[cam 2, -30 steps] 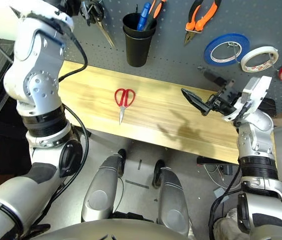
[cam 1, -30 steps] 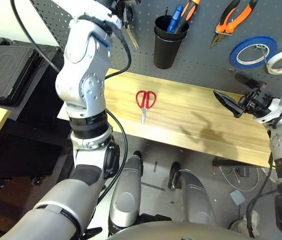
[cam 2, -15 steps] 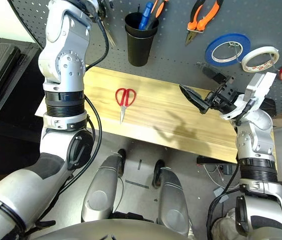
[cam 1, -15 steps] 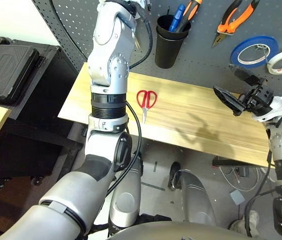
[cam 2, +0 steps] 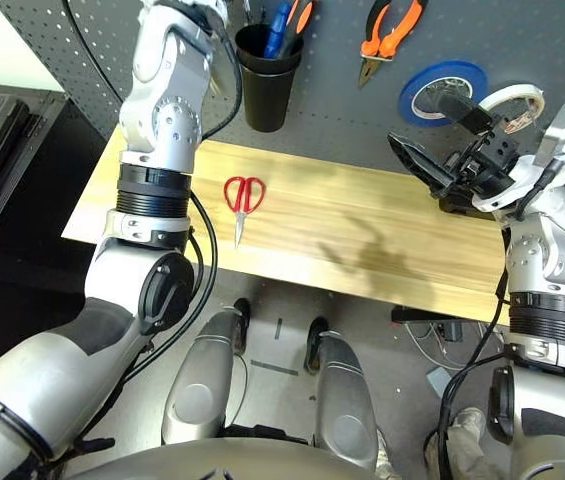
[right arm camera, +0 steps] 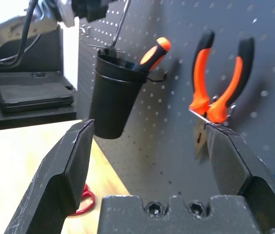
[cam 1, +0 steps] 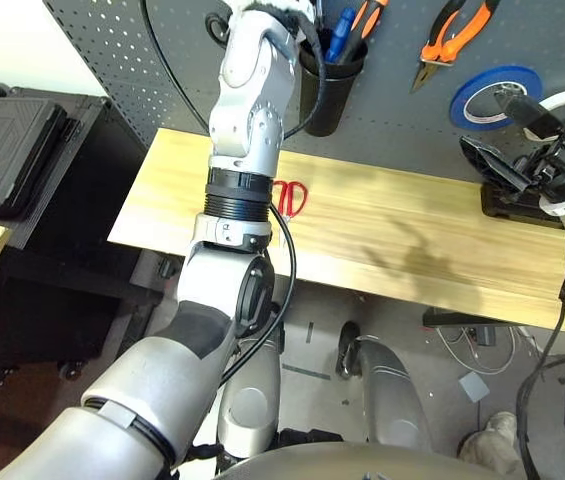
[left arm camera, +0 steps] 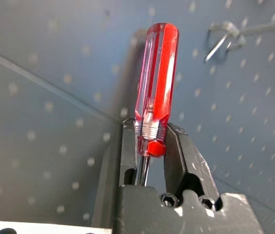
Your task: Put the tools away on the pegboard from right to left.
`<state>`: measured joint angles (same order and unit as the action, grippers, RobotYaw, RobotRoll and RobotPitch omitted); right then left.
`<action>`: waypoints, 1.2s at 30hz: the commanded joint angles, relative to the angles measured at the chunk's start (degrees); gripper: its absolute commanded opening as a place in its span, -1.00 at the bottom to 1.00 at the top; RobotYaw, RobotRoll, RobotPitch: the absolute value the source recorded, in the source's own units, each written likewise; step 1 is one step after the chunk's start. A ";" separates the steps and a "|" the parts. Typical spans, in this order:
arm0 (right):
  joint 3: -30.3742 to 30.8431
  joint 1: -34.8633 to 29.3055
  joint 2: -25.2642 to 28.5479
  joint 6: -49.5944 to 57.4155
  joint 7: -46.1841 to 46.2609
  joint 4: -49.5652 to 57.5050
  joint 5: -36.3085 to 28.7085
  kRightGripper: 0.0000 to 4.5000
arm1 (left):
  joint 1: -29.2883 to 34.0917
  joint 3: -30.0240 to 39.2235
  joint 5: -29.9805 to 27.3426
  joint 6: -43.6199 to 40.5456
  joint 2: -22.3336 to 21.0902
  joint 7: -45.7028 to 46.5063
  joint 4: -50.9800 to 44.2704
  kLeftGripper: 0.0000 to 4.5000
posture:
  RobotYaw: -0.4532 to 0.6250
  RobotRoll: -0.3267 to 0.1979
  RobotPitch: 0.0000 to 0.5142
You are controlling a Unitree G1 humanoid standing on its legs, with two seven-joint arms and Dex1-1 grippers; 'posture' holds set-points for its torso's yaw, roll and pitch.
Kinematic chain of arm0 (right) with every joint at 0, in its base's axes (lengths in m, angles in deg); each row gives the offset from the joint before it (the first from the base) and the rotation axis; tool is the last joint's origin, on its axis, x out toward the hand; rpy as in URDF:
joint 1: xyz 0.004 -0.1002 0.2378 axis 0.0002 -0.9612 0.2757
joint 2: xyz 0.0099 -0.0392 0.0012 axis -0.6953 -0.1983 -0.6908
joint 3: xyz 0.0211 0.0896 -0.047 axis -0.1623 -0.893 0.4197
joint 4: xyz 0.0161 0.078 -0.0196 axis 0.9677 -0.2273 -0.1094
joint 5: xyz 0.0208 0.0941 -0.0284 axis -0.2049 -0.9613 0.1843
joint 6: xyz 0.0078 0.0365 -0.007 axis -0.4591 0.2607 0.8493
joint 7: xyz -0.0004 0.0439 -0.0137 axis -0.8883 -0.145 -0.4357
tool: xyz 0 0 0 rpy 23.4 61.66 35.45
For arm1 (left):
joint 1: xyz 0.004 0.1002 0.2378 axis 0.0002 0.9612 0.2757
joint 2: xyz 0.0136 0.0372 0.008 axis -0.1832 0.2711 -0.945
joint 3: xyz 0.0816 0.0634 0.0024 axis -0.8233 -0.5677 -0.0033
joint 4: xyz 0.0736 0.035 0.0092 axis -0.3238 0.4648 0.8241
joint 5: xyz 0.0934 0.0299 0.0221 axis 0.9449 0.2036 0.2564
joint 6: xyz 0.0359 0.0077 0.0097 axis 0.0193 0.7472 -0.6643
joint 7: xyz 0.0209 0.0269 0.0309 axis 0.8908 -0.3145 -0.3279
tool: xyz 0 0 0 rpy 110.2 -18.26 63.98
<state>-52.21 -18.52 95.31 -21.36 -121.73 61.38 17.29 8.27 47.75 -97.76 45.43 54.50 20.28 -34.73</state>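
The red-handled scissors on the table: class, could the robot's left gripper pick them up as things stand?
Probably not yet. The left gripper is shut on the red-handled screwdriver, up at the pegboard by the black cup. The red-handled scissors lie uncovered on the table.

Head views: looking down over tabletop (cam 1: 382, 215) toward pegboard (cam 2: 342, 100). Wrist views: close to that pegboard, right one sharing black cup (right arm camera: 110, 97).
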 commanded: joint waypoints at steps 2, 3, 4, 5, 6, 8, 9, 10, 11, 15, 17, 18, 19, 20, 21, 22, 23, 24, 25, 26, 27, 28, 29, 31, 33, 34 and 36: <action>-0.58 -0.21 -0.22 -0.67 0.95 0.48 0.98 1.00 | -0.74 -1.24 2.14 4.40 0.34 -1.15 5.02 -0.64 | 0.09 0.25 0.09; -0.40 -0.40 -0.51 -0.57 1.26 1.05 1.07 1.00 | -0.66 -1.50 2.69 5.03 0.28 -1.27 6.12 -0.64 | 0.09 0.25 0.09; -0.25 -0.62 -0.79 -0.39 1.53 1.59 1.10 1.00 | -0.59 -1.62 3.00 5.29 0.31 -1.35 6.93 -0.64 | 0.09 0.25 0.09; -0.12 -0.82 -1.08 -0.23 1.80 2.09 1.13 1.00 | -0.39 -1.97 3.54 5.51 0.29 -1.46 7.56 -0.64 | 0.09 0.25 0.09; -0.03 -0.99 -1.34 -0.13 1.99 2.47 1.20 1.00 | -0.17 -2.41 4.05 5.58 0.25 -1.65 7.93 -0.64 | 0.09 0.25 0.09; 0.10 -1.26 -1.67 0.03 2.20 2.97 1.29 1.00 | 0.20 -2.93 4.50 5.24 0.35 -1.92 8.10 -0.48 | 0.09 0.25 0.09; 0.21 -1.41 -1.85 0.11 2.29 3.21 1.34 1.00 | 0.39 -3.12 4.59 4.92 0.41 -2.08 7.94 -0.31 | 0.10 0.25 0.09; 0.36 -1.51 -2.03 0.15 2.37 3.37 1.42 1.00 | 0.52 -3.21 4.66 4.68 0.45 -2.15 7.74 -0.18 | 0.10 0.25 0.09; 0.51 -1.56 -2.18 0.15 2.42 3.46 1.50 1.00 | 0.63 -3.26 4.71 4.48 0.44 -2.17 7.45 -0.02 | 0.10 0.25 0.09; 0.88 -1.29 -2.63 0.03 2.53 3.20 1.86 1.00 | 1.04 -3.54 4.88 3.62 0.06 -2.04 5.86 0.62 | 0.11 0.25 0.09; 1.06 -0.94 -2.90 -0.09 2.50 2.82 2.06 1.00 | 1.33 -3.74 5.04 3.10 -0.26 -1.90 4.87 0.98 | 0.13 0.25 0.08; 1.23 -0.69 -3.09 -0.17 2.46 2.58 2.19 1.00 | 1.57 -3.87 5.23 2.73 -0.54 -1.73 3.88 0.99 | 0.13 0.25 0.08; 1.43 -0.48 -3.30 -0.23 2.45 2.40 2.33 1.00 | 1.83 -3.97 5.41 2.29 -0.85 -1.51 2.74 0.99 | 0.13 0.25 0.08; 1.66 -0.31 -3.51 -0.23 2.50 2.33 2.50 1.00 | 2.12 -4.10 5.61 1.81 -1.22 -1.21 1.42 0.99 | 0.13 0.25 0.08; 1.75 -0.28 -3.64 -0.22 2.51 2.34 2.59 1.00 | 2.39 -4.25 5.74 1.38 -1.41 -0.97 0.37 0.99 | 0.15 0.25 0.07; 2.00 -0.33 -3.85 -0.08 2.55 2.48 2.69 1.00 | 2.89 -4.43 5.97 0.50 -1.85 -0.60 -1.82 0.99 | 0.15 0.25 0.07; 2.33 -0.50 -4.03 0.11 2.50 2.68 2.78 1.00 | 3.61 -4.69 6.10 -0.87 -2.40 -0.30 -4.79 0.99 | 0.15 0.25 0.07; 2.72 -0.78 -4.23 0.26 2.50 2.86 2.96 1.00 | 4.60 -5.01 6.22 -2.63 -3.05 -0.05 -8.27 0.99 | 0.15 0.25 0.07; 3.11 -1.11 -4.43 0.35 2.43 3.01 3.12 1.00 | 5.70 -5.38 6.36 -4.40 -3.69 0.09 -11.66 0.99 | 0.15 0.25 0.07; 3.39 -1.48 -4.57 0.41 2.30 3.18 3.23 1.00 | 6.80 -5.77 6.42 -6.21 -4.22 0.27 -14.85 0.99 | 0.17 0.25 0.09; 3.67 -1.92 -4.70 0.48 2.19 3.34 3.41 1.00 | 7.99 -6.15 6.40 -8.09 -4.73 0.51 -17.91 0.99 | 0.17 0.25 0.09; 4.03 -2.46 -4.82 0.58 2.14 3.46 3.71 1.00 | 9.53 -6.62 6.51 -10.16 -5.29 0.83 -21.27 0.99 | 0.19 0.25 0.11; 4.44 -3.09 -4.97 0.53 2.11 3.55 4.11 1.00 | 11.44 -7.10 6.71 -12.40 -5.78 1.28 -24.83 0.99 | 0.20 0.25 0.12; 5.48 -4.42 -5.04 0.17 1.94 3.55 5.24 1.00 | 15.48 -7.90 6.81 -16.79 -6.14 2.68 -31.48 0.99 | 0.21 0.25 0.13; 6.65 -5.65 -4.87 -0.46 1.87 3.32 6.78 1.00 | 19.27 -8.86 7.01 -20.55 -6.40 3.55 -36.54 0.99 | 0.22 0.25 0.15; 7.13 -6.26 -4.95 -0.79 1.78 3.11 7.37 1.00 | 21.45 -9.30 7.21 -22.26 -6.45 4.08 -38.85 0.99 | 0.25 0.25 0.17; 8.58 -7.45 -4.88 -0.67 2.22 2.97 9.15 1.00 | 26.57 -10.23 7.77 -25.76 -6.73 5.09 -43.25 0.99 | 0.27 0.25 0.19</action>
<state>-44.67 -24.43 90.12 -21.57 -119.40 64.43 24.65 32.13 39.05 -91.02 22.93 47.78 24.59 -74.14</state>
